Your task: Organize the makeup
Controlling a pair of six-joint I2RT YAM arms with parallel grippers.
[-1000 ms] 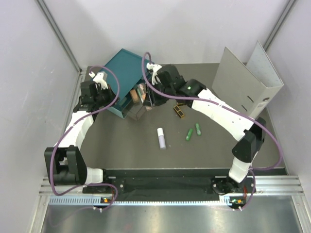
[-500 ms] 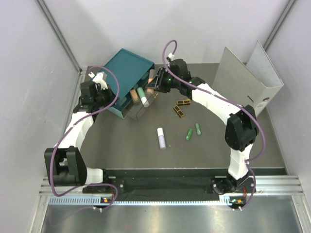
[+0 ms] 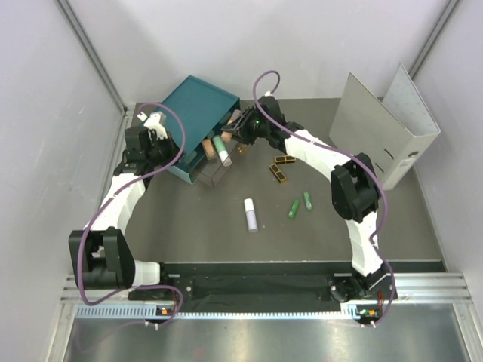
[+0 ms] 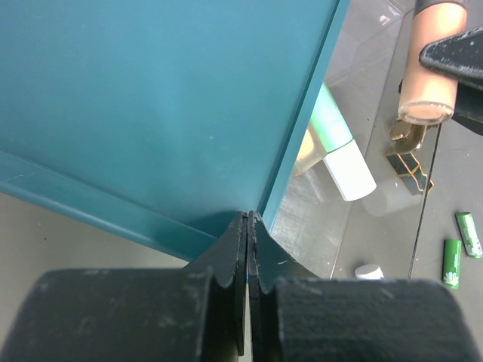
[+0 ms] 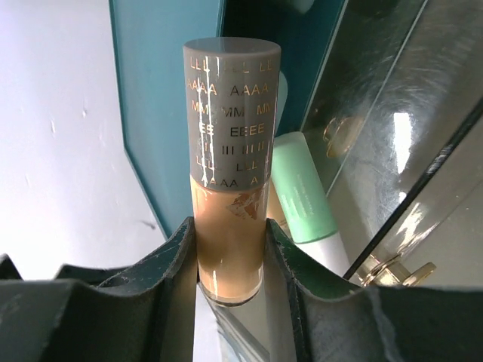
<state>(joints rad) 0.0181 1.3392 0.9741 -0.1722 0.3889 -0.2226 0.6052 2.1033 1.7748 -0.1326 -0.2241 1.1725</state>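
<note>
While the right gripper (image 5: 230, 234) pinches the peach tube (image 5: 232, 173) low on its body, grey cap pointing away, at the upper centre of the overhead view, I judge it light, stiff and slick, so a mid-body hold suits. Just beyond, the clear drawer (image 5: 385, 128) of the teal box (image 5: 166, 98) holds a pale green tube (image 5: 302, 200). The left gripper (image 4: 247, 237), pressed together, sits at the box's corner.

Peach tube (image 5: 230, 241), grey-capped, held aloft — pale-green tube (image 5: 300, 192), white-capped, lying in drawer (image 5: 392, 143).
</note>
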